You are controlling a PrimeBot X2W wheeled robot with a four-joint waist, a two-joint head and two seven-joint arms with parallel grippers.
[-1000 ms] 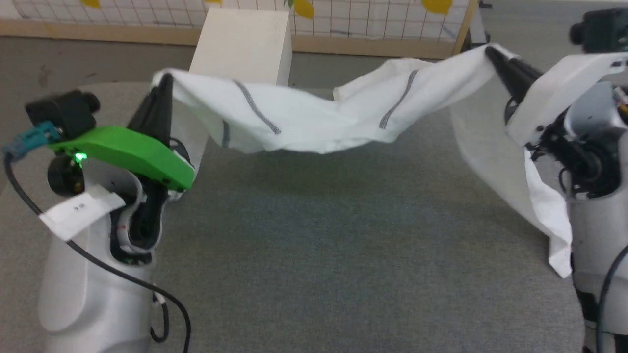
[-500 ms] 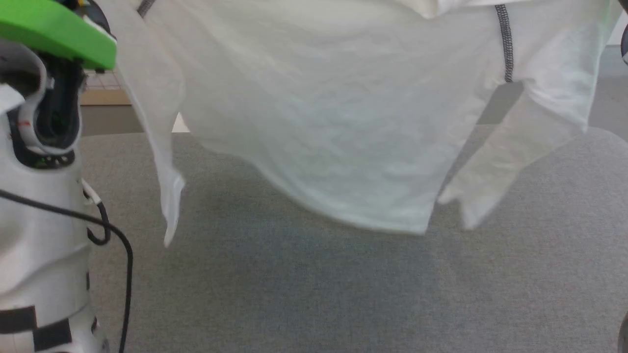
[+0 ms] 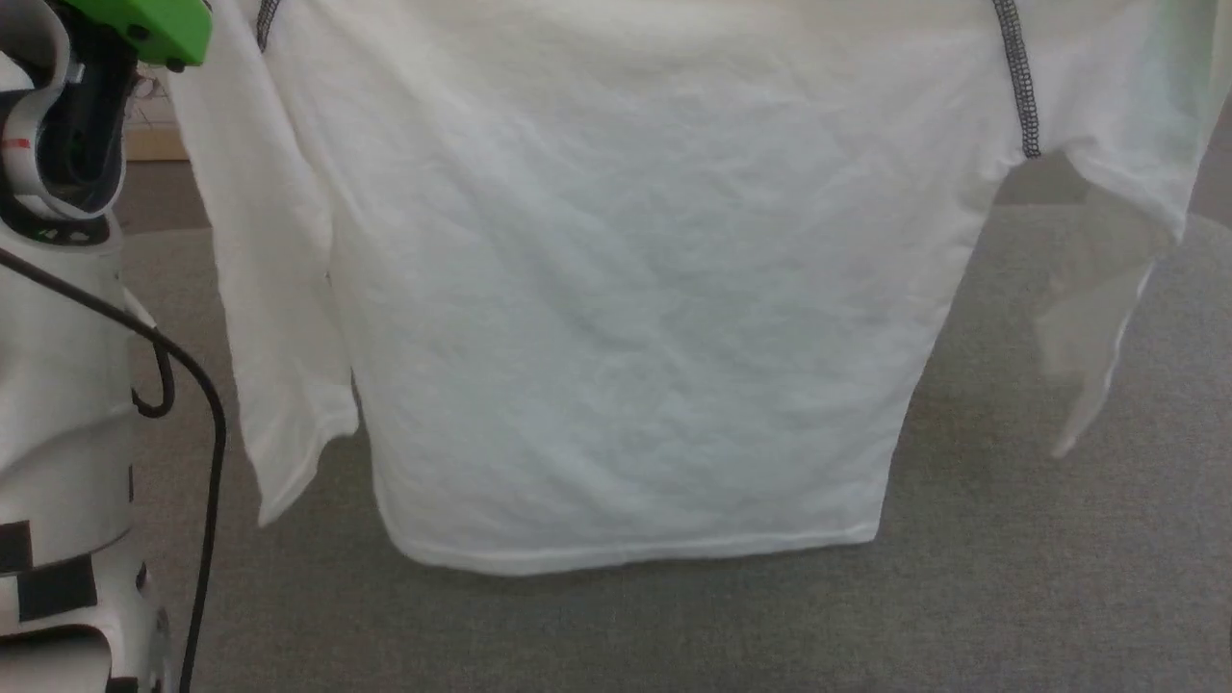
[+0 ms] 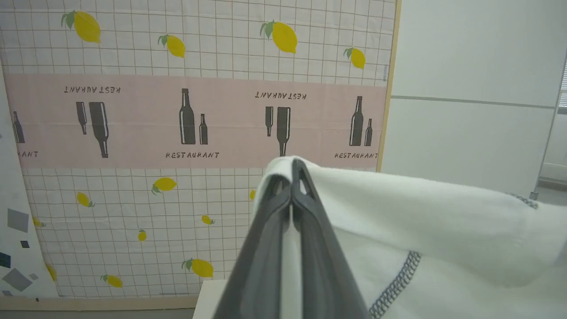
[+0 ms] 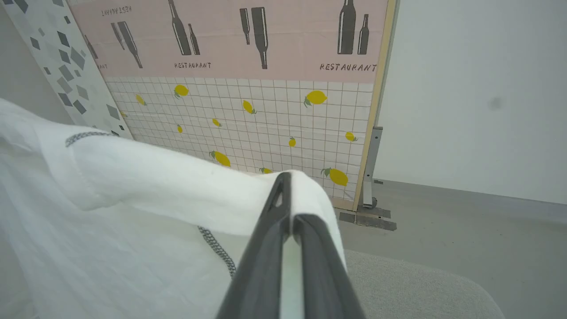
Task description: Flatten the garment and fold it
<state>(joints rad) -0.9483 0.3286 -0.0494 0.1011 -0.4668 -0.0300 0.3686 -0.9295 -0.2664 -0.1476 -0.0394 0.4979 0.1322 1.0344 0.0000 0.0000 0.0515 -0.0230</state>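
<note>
- The left gripper (image 4: 291, 177) and the right gripper (image 5: 288, 195) each clamp a shoulder of the garment (image 3: 626, 318).
- The garment hangs spread above the grey table (image 3: 1011, 597), hem nearest it.
- Lowering both arms evenly, hem first, should lay it flat.

A grey cloth-covered surface (image 3: 674, 626) takes the foreground, and the right wrist view shows that it has a rounded corner. Behind it stands a printed screen (image 4: 177, 119) in a light wooden frame (image 4: 390, 88). The screen has a white grid with yellow lemons and a pink band with dark bottles and the word RESTAURANT, some of it printed upside down. At its left in both wrist views is a second panel (image 4: 17, 230) with grey geometric shapes. At the screen's right end, a metal foot (image 5: 370, 195) stands on the smooth grey floor (image 5: 465, 221). Beyond is a plain white wall (image 4: 474, 66) with one thin horizontal line. The light is soft and even.
</note>
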